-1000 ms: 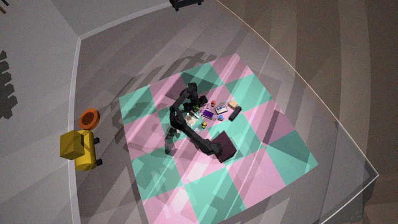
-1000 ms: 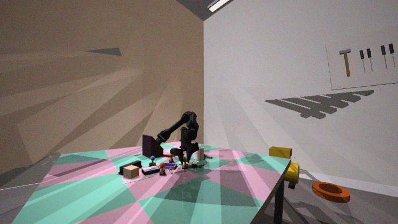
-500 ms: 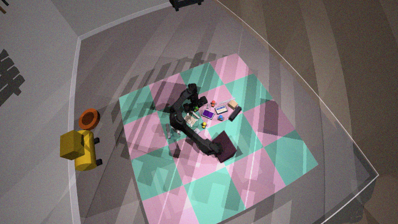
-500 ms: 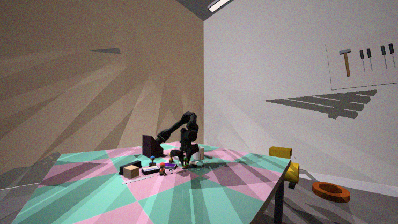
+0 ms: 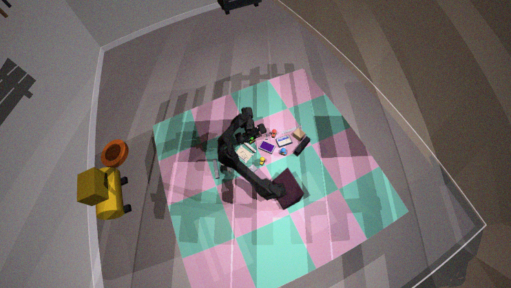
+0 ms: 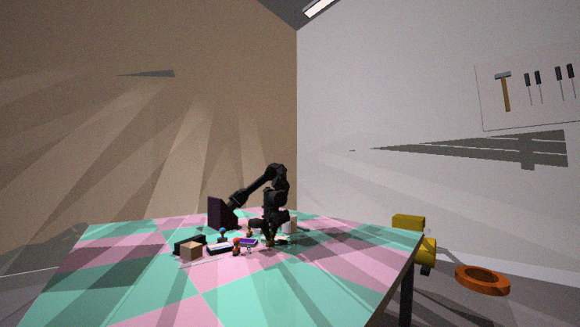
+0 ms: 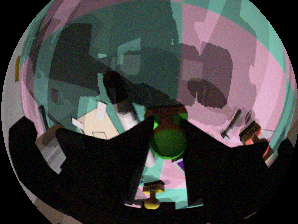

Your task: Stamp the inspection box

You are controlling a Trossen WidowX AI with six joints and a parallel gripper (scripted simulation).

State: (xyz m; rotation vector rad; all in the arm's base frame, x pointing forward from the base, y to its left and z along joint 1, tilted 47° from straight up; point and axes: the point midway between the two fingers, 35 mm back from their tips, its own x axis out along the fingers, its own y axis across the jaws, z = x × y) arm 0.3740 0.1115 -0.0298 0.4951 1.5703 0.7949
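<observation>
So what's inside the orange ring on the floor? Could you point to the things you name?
Inside the orange ring (image 5: 124, 143) (image 6: 482, 287) I can see only dark brownish shade, no toy or tool. Whatever its near rim covers in the exterior view can't be seen there.

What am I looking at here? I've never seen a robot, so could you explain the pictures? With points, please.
The machine is one black jointed robot arm (image 5: 225, 146) (image 6: 277, 199). One picture looks down from above, one looks across from outside, and the dark-edged round one comes from the arm's wrist, past its fingers.

On the pink-and-green checkered table (image 5: 279, 250) (image 6: 243, 280) (image 7: 220, 25) lie a cream card (image 5: 244, 153) (image 7: 95, 126), a flat purple pad (image 5: 266, 147) (image 6: 246, 242), and small stamps with red (image 5: 273, 132) (image 6: 236, 240), blue (image 5: 283, 151) (image 6: 222, 230) and yellow (image 5: 262, 159) (image 6: 248, 231) (image 7: 152, 205) knobs.

The end effector (image 5: 251, 139) (image 6: 270, 237) (image 7: 166, 121) appears closed on a green-knobbed stamp (image 5: 251, 138) (image 6: 269, 243) (image 7: 168, 143).
</observation>
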